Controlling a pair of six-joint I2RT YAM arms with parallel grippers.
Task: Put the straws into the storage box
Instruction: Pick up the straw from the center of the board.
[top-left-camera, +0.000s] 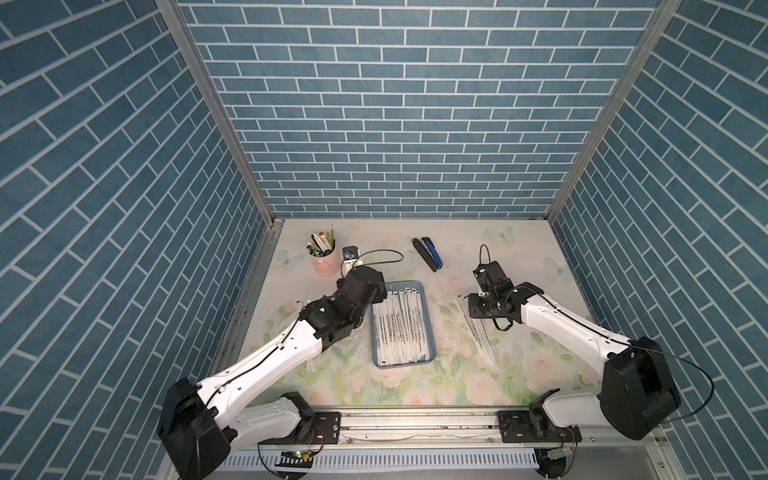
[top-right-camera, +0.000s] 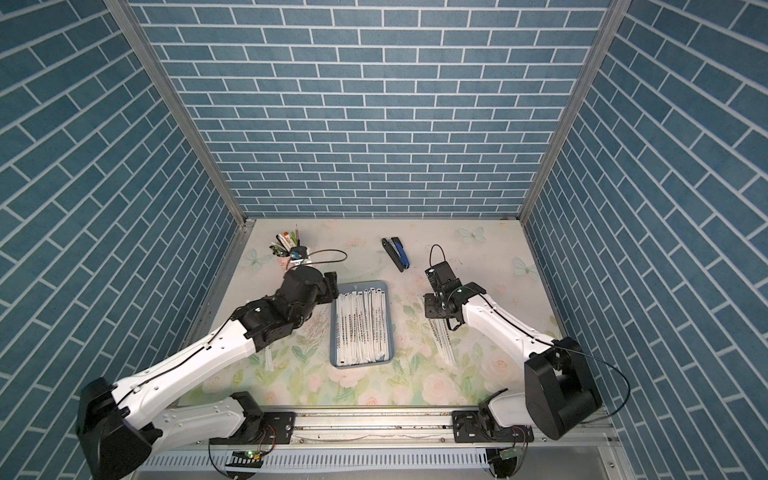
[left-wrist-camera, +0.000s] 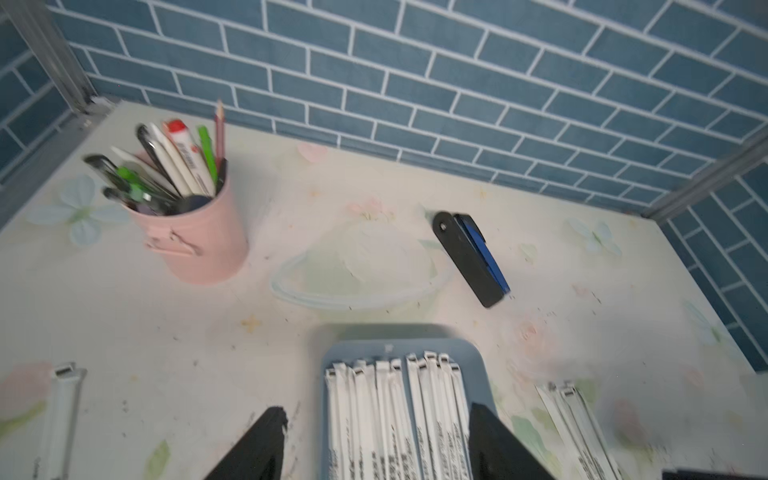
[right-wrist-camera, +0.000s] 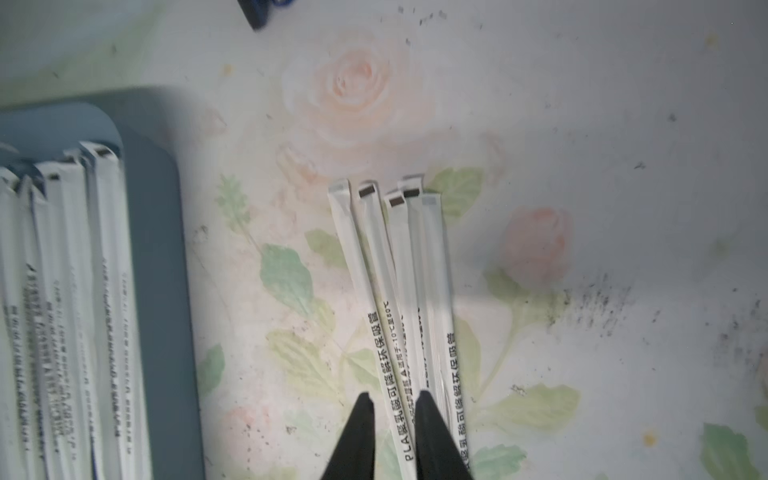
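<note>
Left tool (left-wrist-camera: 376, 411) released; right tool (right-wrist-camera: 394, 397) hovers part open above five bunched straws (right-wrist-camera: 377, 257).

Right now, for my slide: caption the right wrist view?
Right gripper above several wrapped straws lying beside the storage box.

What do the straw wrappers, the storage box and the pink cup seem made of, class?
The straws: matte white paper wrappers, judging by crimped, flattened ends. The storage box: smooth blue-grey plastic, probably; moulded rounded corners. The pink cup: perhaps painted metal, with a bracket on its side; plastic is possible.
</note>
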